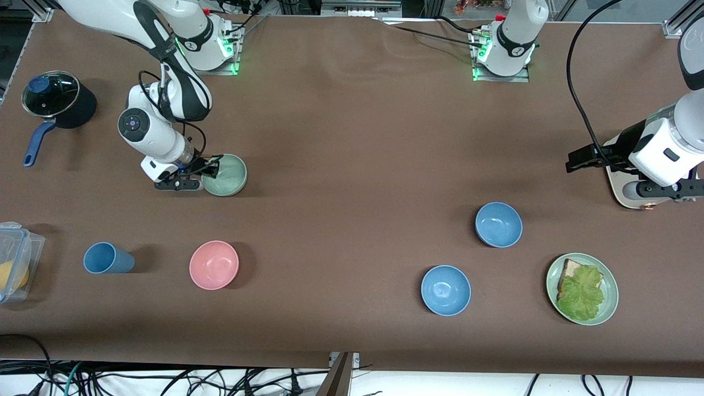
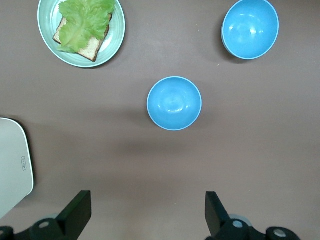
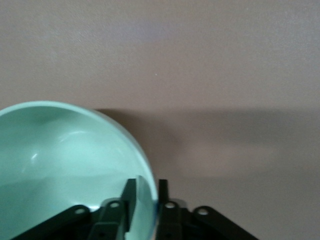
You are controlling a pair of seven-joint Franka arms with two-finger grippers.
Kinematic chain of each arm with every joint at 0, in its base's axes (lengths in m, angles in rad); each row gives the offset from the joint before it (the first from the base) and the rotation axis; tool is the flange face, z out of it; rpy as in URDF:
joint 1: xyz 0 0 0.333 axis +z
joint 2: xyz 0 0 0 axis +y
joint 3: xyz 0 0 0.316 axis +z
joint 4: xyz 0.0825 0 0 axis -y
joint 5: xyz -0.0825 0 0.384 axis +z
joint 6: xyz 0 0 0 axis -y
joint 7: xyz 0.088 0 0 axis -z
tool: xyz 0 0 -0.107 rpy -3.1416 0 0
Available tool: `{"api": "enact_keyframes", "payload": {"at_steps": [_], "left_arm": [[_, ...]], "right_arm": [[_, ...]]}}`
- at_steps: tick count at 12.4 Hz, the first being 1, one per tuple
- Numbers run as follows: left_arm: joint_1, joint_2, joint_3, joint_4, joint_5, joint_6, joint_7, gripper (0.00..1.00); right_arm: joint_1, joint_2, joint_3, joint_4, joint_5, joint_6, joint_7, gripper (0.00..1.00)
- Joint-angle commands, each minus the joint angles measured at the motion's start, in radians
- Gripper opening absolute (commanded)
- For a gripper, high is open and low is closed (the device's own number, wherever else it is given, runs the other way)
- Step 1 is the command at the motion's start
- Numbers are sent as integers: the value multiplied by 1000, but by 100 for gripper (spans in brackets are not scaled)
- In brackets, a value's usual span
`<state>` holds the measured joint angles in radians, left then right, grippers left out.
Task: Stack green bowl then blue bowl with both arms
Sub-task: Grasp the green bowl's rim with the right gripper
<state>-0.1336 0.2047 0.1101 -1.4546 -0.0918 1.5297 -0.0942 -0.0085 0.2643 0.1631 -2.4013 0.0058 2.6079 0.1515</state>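
Observation:
The green bowl [image 1: 226, 176] is toward the right arm's end of the table, low at the cloth. My right gripper [image 1: 211, 171] is closing on its rim, one finger inside and one outside, as the right wrist view shows with the gripper [image 3: 147, 192] on the bowl [image 3: 60, 155]. The bowl rests on the table. The blue bowl [image 1: 499, 224] stands toward the left arm's end and shows in the left wrist view [image 2: 174, 103]. My left gripper [image 1: 672, 190] is open and empty, held over the table beside a white scale; its jaws [image 2: 146, 200] stand wide apart.
A brighter sky-blue bowl [image 1: 445, 290] [image 2: 250, 28] and a green plate [image 1: 608, 308] [image 2: 117, 37] with bread and lettuce lie nearer the front camera. A pink bowl [image 1: 214, 264], blue cup [image 1: 107, 258], clear container [image 1: 14, 264], lidded pot [image 1: 55, 102] and white scale [image 1: 624, 192] also stand here.

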Motion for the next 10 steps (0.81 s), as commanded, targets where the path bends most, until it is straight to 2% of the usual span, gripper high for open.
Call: {"api": "enact_keyframes", "payload": {"at_steps": [1,3,4,6,8,10], "left_arm": [[5,18,0,31,14,-8,-1,100],[6,19,0,30,15,-8,-1,100],[5,19,0,30,15,-8,-2,100],[6,19,0,28,14,-8,-2,100],[8,19,0,28,14,-8,-2,100],[8,19,0,28,14,-8,-2,100]], "right_arm": [[1,-57,15,101,5,-174,23,0],[1,-51,59,256,8,-363,71,0],[5,-37,97,327,7,-414,136,0],[97,45,137,452,7,-425,326,0],[255,194,136,607,-3,-393,545,0],[365,324,133,717,-12,-323,705,0]]}}
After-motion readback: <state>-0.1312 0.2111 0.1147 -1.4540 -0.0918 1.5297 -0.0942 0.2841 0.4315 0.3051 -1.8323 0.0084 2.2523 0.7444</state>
